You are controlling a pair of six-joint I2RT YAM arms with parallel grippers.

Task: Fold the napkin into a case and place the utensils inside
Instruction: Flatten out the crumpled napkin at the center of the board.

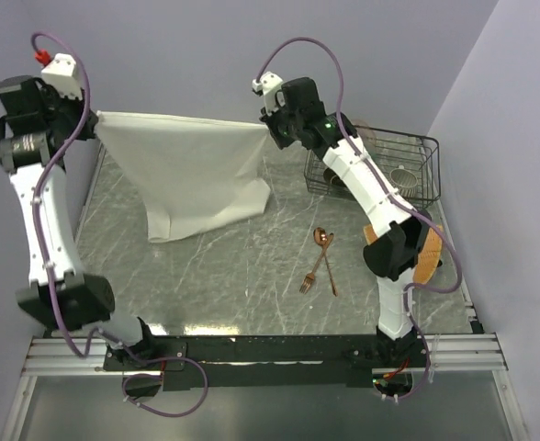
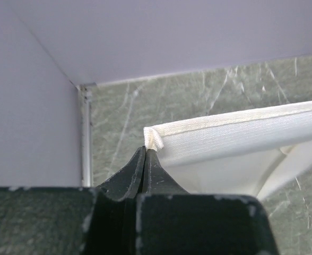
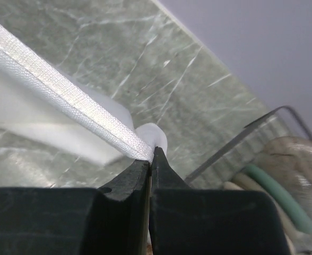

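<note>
The left gripper (image 1: 94, 126) is clamping one upper corner of the cream-white, plain, soft cloth napkin (image 1: 183, 175). In the left wrist view its two black fingers are pressing together with the hemmed corner pinched between the tips.

The right gripper (image 1: 266, 129) is clamping the opposite upper corner. In the right wrist view its fingers are likewise pressing together on the hem, and a small fold of cloth is bulging out just beyond the tips.

Both grippers are holding the napkin up over the far half of the grey-green marbled table (image 1: 233, 285). The top hem is running nearly straight and taut between them. The cloth is hanging down as an open sheet, narrowing toward the bottom, and its lower edge is resting on the table in loose folds. No case is showing: the napkin is hanging unfolded.

The small copper-coloured metal fork (image 1: 307, 284) and the matching round-bowled spoon (image 1: 320, 236) are lying on the table near the right arm, well apart from the napkin. Their handles are crossing each other.

A black wire basket (image 1: 433, 175) is standing at the far right of the table behind the right arm. An orange woven mat (image 1: 432, 258) is lying beside that arm, partly hidden by it.
</note>
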